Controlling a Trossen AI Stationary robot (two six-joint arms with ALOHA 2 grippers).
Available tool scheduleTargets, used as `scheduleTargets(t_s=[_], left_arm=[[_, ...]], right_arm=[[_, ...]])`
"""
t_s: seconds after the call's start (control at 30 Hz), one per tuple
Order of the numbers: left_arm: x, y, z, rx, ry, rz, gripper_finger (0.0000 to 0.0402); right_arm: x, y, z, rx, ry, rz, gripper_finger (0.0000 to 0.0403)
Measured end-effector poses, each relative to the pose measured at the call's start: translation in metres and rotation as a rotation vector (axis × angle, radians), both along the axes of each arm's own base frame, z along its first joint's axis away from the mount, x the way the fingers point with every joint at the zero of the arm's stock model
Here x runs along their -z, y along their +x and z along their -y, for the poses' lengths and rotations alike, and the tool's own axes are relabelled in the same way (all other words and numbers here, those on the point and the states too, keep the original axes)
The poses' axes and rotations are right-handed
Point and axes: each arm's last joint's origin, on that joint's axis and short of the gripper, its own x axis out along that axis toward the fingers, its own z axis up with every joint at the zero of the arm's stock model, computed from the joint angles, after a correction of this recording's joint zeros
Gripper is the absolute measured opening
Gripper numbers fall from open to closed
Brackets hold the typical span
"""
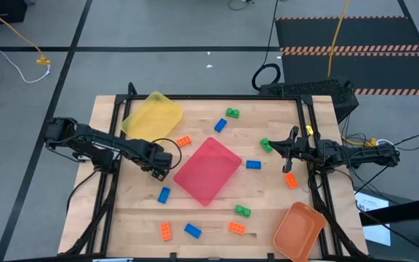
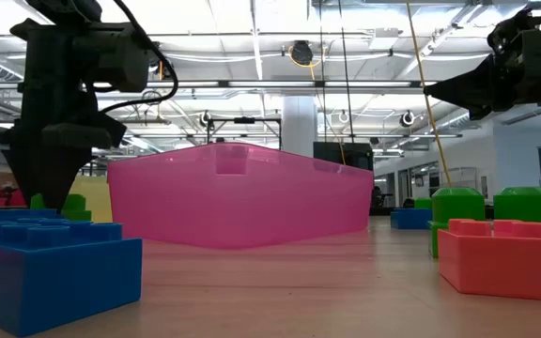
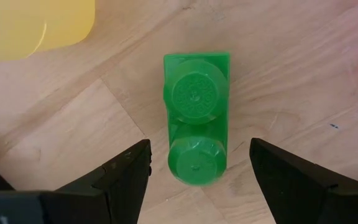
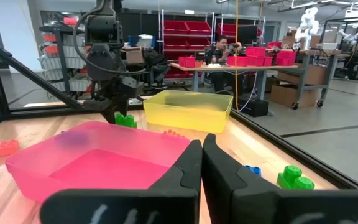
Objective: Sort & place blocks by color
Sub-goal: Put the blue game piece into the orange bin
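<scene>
A green two-stud block [image 3: 196, 118] rests on its base on the wooden table, studs up, near the yellow tray [image 1: 151, 116]. My left gripper [image 3: 199, 148] hangs over it pointing down, open, one finger on each side and apart from it. From above, this gripper [image 1: 160, 170] hides the block. My right gripper [image 4: 202, 155] is shut on nothing and hovers over the table's right part [image 1: 288, 151], beside another green block [image 1: 265, 145]. Other orange, green and blue blocks lie scattered around the pink tray [image 1: 207, 169].
The pink tray lies at the middle, the yellow tray at the far left and the orange tray [image 1: 299, 231] at the near right corner. Loose blocks include blue [image 1: 164, 194], orange [image 1: 290, 180] and green [image 1: 243, 211]. Black frame rails run along the table's left and right sides.
</scene>
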Motion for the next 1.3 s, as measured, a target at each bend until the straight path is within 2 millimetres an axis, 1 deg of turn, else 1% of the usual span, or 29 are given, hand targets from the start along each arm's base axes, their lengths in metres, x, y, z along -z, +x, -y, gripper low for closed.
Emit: scheduleTargets(t_s=[0.1, 0.2, 0.27, 0.4, 0.5, 0.6, 0.67, 0.77, 0.83, 0.93, 1.07, 1.2, 1.3], left_arm=[[0.000, 0.000, 0.000, 0.016, -0.001, -0.001, 0.0276], [-0.002, 0.001, 0.000, 0.028, -0.001, 0.005, 0.0276], [-0.005, 0.004, 0.000, 0.054, -0.003, 0.018, 0.0276], [-0.020, 0.014, 0.001, 0.109, 0.008, 0.053, 0.0276], [-0.034, 0.024, 0.003, 0.150, 0.036, 0.103, 0.0276], [-0.047, 0.032, 0.006, 0.193, 0.070, 0.153, 0.0276], [-0.053, 0.036, 0.008, 0.217, 0.101, 0.175, 0.0276], [-0.060, 0.036, 0.011, 0.241, 0.134, 0.200, 0.0276], [-0.061, 0.035, 0.011, 0.249, 0.151, 0.199, 0.0276], [-0.064, 0.030, 0.012, 0.273, 0.195, 0.186, 0.0276], [-0.073, 0.023, 0.012, 0.295, 0.263, 0.209, 0.0276], [-0.086, 0.015, 0.012, 0.294, 0.315, 0.279, 0.0276], [-0.095, 0.009, 0.013, 0.296, 0.345, 0.324, 0.0276]], right_arm=[[-0.003, 0.000, 0.000, 0.009, -0.056, 0.010, 0.0003], [0.000, 0.003, 0.003, 0.057, -0.071, -0.037, 0.0028], [0.004, 0.006, 0.005, 0.080, -0.055, -0.079, 0.0059], [0.010, 0.013, 0.009, 0.119, -0.041, -0.179, 0.0143], [-0.008, 0.021, 0.014, 0.158, -0.040, -0.171, 0.0202], [-0.024, 0.033, 0.019, 0.186, -0.038, -0.232, 0.0238], [-0.033, 0.044, 0.022, 0.196, -0.037, -0.318, 0.0247], [-0.046, 0.063, 0.028, 0.194, -0.028, -0.455, 0.0246], [-0.051, 0.077, 0.031, 0.145, 0.005, -0.538, 0.0242], [-0.057, 0.099, 0.035, 0.058, 0.045, -0.615, 0.0239], [-0.062, 0.123, 0.045, 0.022, 0.020, -0.727, 0.0238], [-0.065, 0.139, 0.055, -0.029, 0.088, -0.850, 0.0238], [-0.056, 0.138, 0.055, -0.080, 0.181, -1.027, 0.0238]])
